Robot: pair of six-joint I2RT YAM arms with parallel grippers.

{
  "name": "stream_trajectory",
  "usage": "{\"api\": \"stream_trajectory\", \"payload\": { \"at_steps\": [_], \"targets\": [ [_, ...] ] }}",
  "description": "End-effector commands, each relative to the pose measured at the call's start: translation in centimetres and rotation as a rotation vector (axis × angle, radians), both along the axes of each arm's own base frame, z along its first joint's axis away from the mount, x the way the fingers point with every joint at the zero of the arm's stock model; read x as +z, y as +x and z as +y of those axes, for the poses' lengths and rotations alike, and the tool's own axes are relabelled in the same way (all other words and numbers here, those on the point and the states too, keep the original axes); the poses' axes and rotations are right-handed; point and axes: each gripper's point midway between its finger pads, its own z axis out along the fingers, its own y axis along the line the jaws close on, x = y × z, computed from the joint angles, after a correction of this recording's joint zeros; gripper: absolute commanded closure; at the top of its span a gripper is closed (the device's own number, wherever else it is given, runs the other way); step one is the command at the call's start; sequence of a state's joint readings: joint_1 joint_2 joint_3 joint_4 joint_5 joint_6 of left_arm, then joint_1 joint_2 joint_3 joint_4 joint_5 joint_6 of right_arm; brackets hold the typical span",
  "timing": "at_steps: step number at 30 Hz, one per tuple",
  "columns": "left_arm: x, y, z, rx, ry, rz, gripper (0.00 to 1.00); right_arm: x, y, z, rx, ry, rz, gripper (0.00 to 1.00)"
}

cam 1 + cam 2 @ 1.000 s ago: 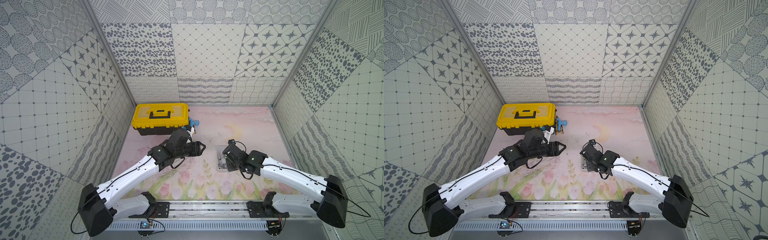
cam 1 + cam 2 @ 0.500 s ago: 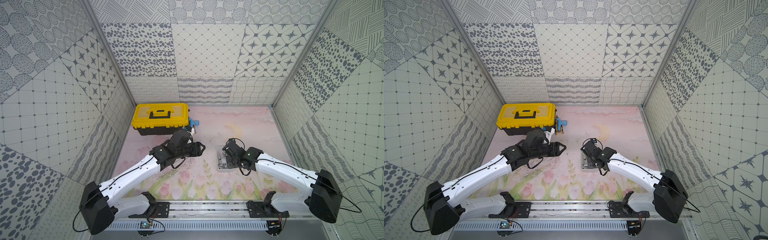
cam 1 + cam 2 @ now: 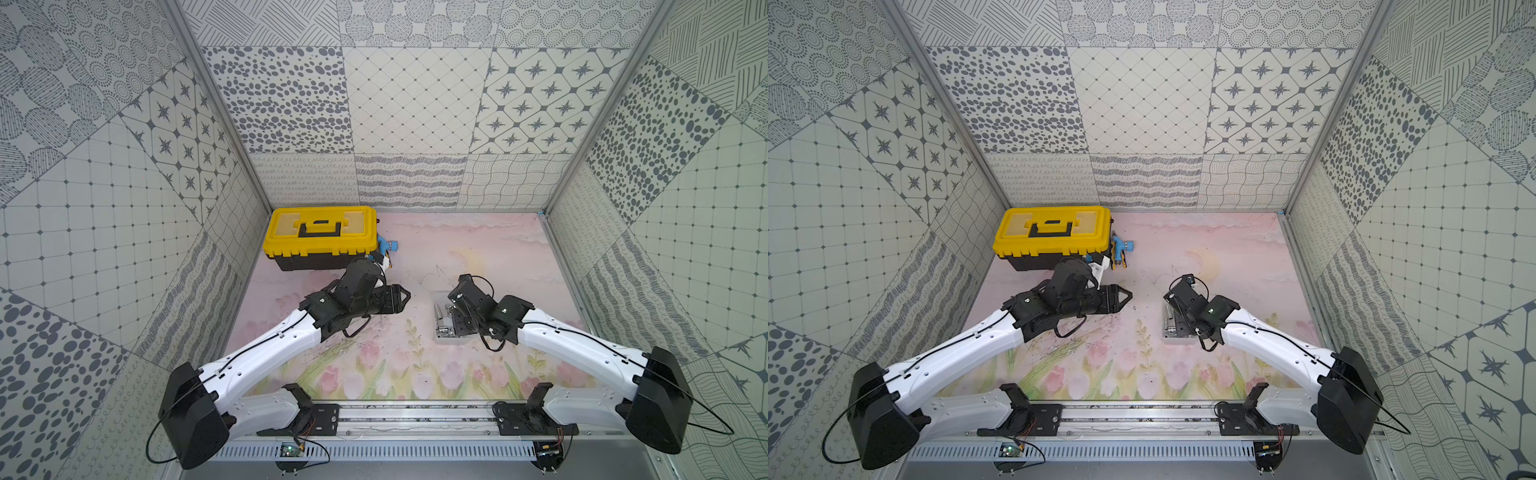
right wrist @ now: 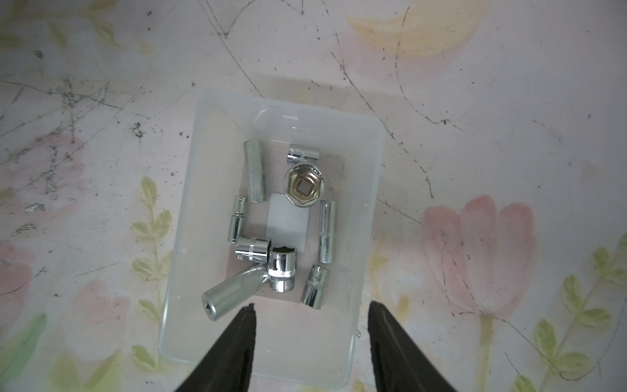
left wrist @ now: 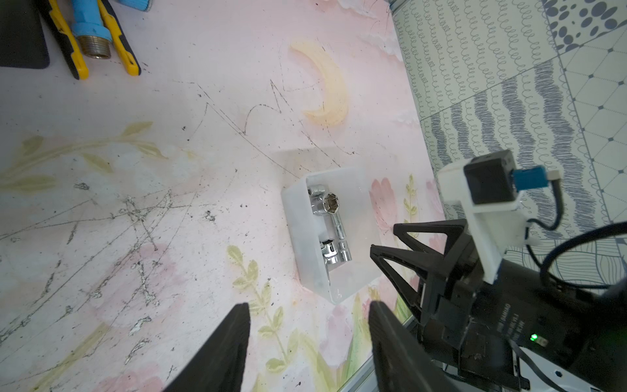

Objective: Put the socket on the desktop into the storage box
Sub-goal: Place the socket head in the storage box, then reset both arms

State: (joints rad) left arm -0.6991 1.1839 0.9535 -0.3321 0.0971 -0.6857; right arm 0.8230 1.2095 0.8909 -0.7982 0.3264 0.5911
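Counter [image 3: 478,249], pink floral print, scuffed. Yellow-lidded toolbox [image 3: 320,232] sits at the far left corner, lid closed; yellow-handled pliers [image 5: 68,44] and a blue fitting [image 5: 91,23] lie just beside it. Left pincer [image 5: 308,305] hangs over bare counter between toolbox and storage box [image 4: 190,237], fingers apart, nothing between them. Right pincer [image 4: 310,305] is poised directly above one end of the box, fingers spread, holding nothing. The box, translucent and shallow, rests flat on the counter right of centre, with a white patch [image 4: 288,220] on its floor. Sockets [image 4: 283,271]: nine chrome pieces counted, all inside the box, ringed around the patch. Most lie on their sides. The large hex socket [image 4: 304,185] stands open end up, and one long socket [image 4: 230,293] leans tilted against the wall.
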Motion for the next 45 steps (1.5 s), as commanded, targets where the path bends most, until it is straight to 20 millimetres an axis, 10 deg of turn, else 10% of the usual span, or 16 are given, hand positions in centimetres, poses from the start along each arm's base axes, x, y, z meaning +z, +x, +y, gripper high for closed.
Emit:
{"api": "stream_trajectory", "payload": {
  "at_steps": [1,10,18,23,34,45],
  "targets": [
    [1.0,0.4,0.1,-0.002,0.003,-0.044,0.39,3.9,0.6,-0.4,-0.030,0.087,-0.120,0.31],
    [7.7,2.4,3.0,0.102,0.057,-0.330,0.25,15.9,-0.5,-6.9,-0.180,0.378,-0.658,0.08],
    [10.9,6.5,12.7,0.572,0.379,-0.683,0.05,15.9,-0.6,-12.4,-0.308,0.235,-0.961,0.03],
    [6.3,9.3,18.9,0.745,0.549,-0.581,0.01,13.5,3.7,-13.4,-0.380,0.033,-0.831,0.03],
    [-8.7,11.8,28.0,0.773,0.681,-0.384,0.00,1.2,8.5,-26.5,-0.846,-0.154,-0.702,0.03],
    [-13.0,13.0,25.6,0.551,0.516,-0.508,0.00,-1.6,16.1,-17.5,-0.259,0.054,-0.806,0.03]
  ]
}}
